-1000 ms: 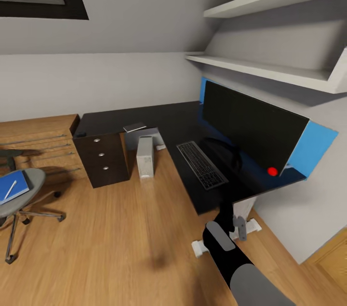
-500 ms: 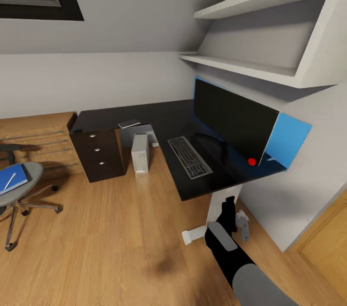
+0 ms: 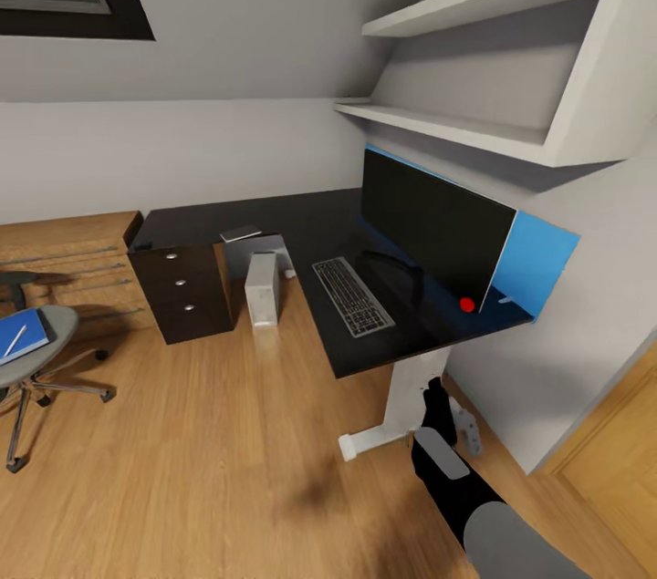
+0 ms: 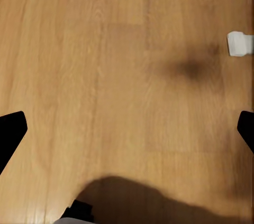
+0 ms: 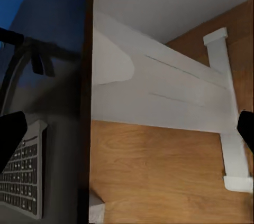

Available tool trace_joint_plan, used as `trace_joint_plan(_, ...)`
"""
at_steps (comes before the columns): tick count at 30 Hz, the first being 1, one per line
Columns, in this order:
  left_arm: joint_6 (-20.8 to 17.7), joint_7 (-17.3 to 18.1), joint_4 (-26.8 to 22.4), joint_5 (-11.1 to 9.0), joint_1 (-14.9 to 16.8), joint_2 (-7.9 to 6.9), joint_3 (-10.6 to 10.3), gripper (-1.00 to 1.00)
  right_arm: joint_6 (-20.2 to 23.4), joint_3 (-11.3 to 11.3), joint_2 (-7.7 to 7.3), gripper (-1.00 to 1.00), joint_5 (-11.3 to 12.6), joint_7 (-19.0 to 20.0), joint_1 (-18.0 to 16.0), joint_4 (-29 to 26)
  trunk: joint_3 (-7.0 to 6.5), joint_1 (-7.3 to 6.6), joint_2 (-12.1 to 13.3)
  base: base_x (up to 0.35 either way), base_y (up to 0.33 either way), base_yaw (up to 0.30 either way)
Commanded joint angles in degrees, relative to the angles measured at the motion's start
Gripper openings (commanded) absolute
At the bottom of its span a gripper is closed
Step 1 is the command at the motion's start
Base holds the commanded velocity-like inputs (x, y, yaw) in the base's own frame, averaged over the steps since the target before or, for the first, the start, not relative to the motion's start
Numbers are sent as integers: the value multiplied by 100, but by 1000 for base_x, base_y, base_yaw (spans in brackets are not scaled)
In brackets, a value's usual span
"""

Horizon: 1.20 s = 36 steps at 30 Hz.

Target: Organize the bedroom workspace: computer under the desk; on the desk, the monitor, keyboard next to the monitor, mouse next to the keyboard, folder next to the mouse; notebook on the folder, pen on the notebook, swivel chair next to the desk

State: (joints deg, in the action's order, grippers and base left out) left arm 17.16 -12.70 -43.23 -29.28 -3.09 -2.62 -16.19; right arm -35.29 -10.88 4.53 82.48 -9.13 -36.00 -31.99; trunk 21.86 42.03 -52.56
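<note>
The black L-shaped desk [image 3: 310, 228] carries the wide monitor [image 3: 429, 228] and, in front of it, the dark keyboard [image 3: 353, 296]. Under the desk stands the light grey computer [image 3: 263, 289]. At the far left is the swivel chair [image 3: 41, 351], with the blue folder [image 3: 26, 335] on its seat and the white pen [image 3: 15, 341] lying on the folder. My right gripper [image 3: 436, 397] hangs open low beside the desk's white leg [image 5: 159, 92], with the keyboard [image 5: 21, 182] at the edge of its wrist view. My left gripper [image 4: 127, 134] is open over bare floor.
Dark drawers [image 3: 182, 292] sit under the desk's left wing, beside a light wooden dresser [image 3: 64, 260]. A flat grey item [image 3: 242, 233] lies on the desk's back part. A small red dot [image 3: 467, 305] shows by the monitor. Shelves [image 3: 456, 128] hang above; the white desk foot [image 4: 241, 43] rests on wood floor.
The whole picture has shifted, so the camera moved back and turned right a little; desk and chair look farther away. My right arm sits slightly lower and farther right in view.
</note>
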Motion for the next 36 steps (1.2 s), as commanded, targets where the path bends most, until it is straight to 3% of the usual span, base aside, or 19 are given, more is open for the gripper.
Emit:
trace_joint_plan(1,24,-49,-19,-48,1,-10,-41,100,-60,-62,-18,100,10,-40,-6,30,-13,-22,37,-1,-3,0)
trace_joint_plan(5,13,-49,-48,-97,1,-17,6,100,-145,-283,-50,100,12,-51,-11,218,-85,-109,197,0,-1,0)
trace_joint_plan(12,-21,-43,-53,-213,1,-23,171,100,-92,-371,-46,100,13,-80,-12,256,-211,-263,478,0,0,0)
trace_joint_plan(16,-36,-41,-53,-235,1,-27,274,100,755,-392,-42,100,-10,-327,-12,267,-282,-351,639,0,0,0)
trace_joint_plan(19,-84,-40,-53,-236,1,-28,314,100,1131,-395,-41,100,-136,-523,-12,298,-336,-417,759,0,0,0)
trace_joint_plan(22,-223,-40,-54,-233,1,-28,333,100,1280,-391,-41,100,-443,-625,-12,364,-390,-483,879,0,0,0)
trace_joint_plan(23,-296,-43,-54,-234,1,-31,340,100,1304,-387,-39,100,-659,-647,-12,401,-408,-505,919,0,0,0)
trace_joint_plan(25,-377,-41,-51,-235,1,-34,405,100,1177,-384,-29,100,-1257,-658,7,584,-444,-549,1000,0,0,0)
trace_joint_plan(26,-404,-40,-52,-232,1,-32,476,100,906,-385,-1,100,-1686,-655,60,802,-462,-571,1040,0,0,0)
trace_joint_plan(29,-429,-40,-53,-233,1,-29,554,100,286,-384,105,100,-2206,-648,155,1330,-516,-637,1160,0,0,0)
trace_joint_plan(32,-438,-38,-46,-232,1,-27,568,100,10,-393,170,100,-2412,-641,185,1782,-570,-702,1280,0,0,0)
trace_joint_plan(36,-454,-35,51,-221,1,-3,539,100,-271,-567,301,100,-3113,-642,208,2695,-641,-790,1441,0,0,0)
